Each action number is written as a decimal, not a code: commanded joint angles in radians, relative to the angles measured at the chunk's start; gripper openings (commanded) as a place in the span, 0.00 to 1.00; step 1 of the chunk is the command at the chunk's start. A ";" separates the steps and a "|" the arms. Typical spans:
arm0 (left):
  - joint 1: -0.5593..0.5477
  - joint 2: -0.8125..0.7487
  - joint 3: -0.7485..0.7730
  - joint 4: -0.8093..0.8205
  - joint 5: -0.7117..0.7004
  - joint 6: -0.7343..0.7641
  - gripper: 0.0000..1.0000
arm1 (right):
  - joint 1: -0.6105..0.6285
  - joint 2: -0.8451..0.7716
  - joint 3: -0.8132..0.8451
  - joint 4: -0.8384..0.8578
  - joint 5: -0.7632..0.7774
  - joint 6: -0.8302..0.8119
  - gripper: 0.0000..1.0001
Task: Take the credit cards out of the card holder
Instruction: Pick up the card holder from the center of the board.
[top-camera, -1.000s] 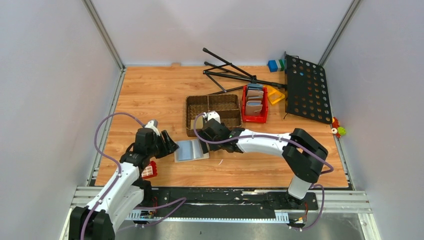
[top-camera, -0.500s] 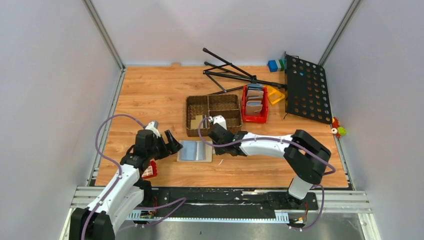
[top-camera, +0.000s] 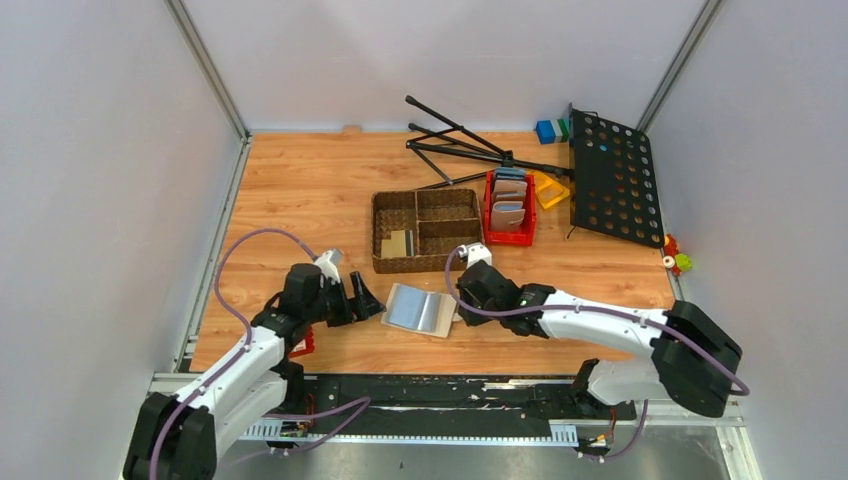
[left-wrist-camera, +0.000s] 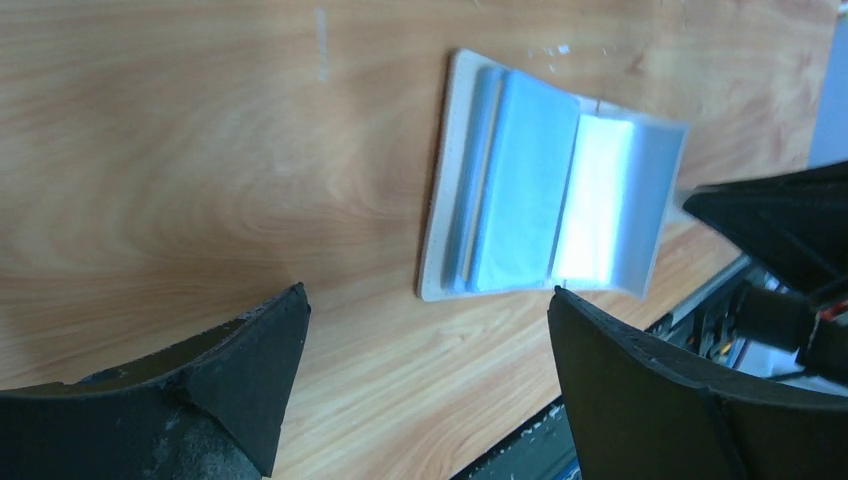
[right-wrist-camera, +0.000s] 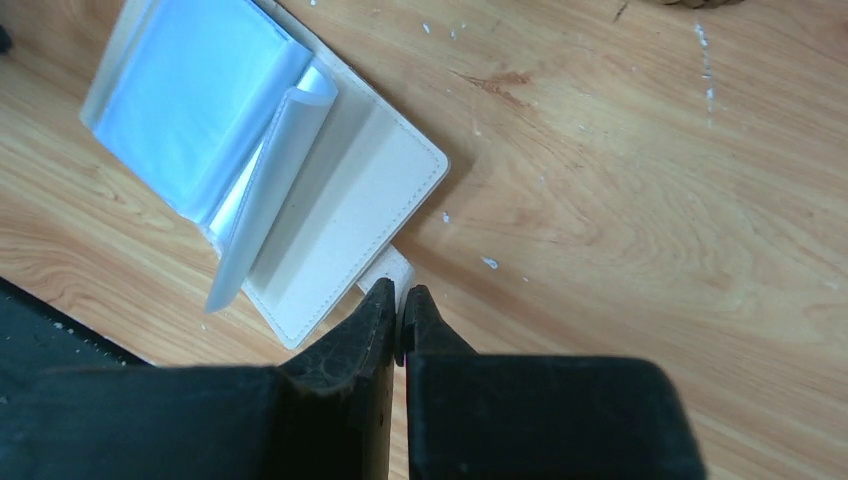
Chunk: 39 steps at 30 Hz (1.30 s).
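The card holder lies open on the table, pale blue pockets up, between the two grippers and just near of the woven basket. One clear pocket leaf stands partly lifted. The left gripper sits just beside the holder's left edge with its fingers spread wide, not touching it. The right gripper is at the holder's right edge, its fingers pressed together on the small strap tab. Tan and dark credit cards lie in the near-left compartment of the basket.

The left arm reaches low to the right from its base, wrist close to the tabletop. The right arm stretches left across the near part of the table, with its elbow far out to the right.

Compared with half a second ago, the holder has shifted right and a little nearer and now lies turned at an angle. The right arm has drawn back, its elbow lower and farther right. The left gripper has followed to the right and opened wider.
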 joint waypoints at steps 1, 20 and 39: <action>-0.122 0.025 -0.009 0.025 -0.042 -0.029 0.95 | -0.027 -0.099 -0.025 0.000 -0.024 -0.005 0.04; -0.227 0.004 0.043 0.034 -0.115 -0.056 0.92 | -0.052 -0.149 0.082 -0.044 -0.174 0.061 0.63; -0.227 -0.019 0.042 -0.007 -0.131 -0.040 0.92 | -0.053 0.245 0.200 0.067 -0.170 0.192 0.52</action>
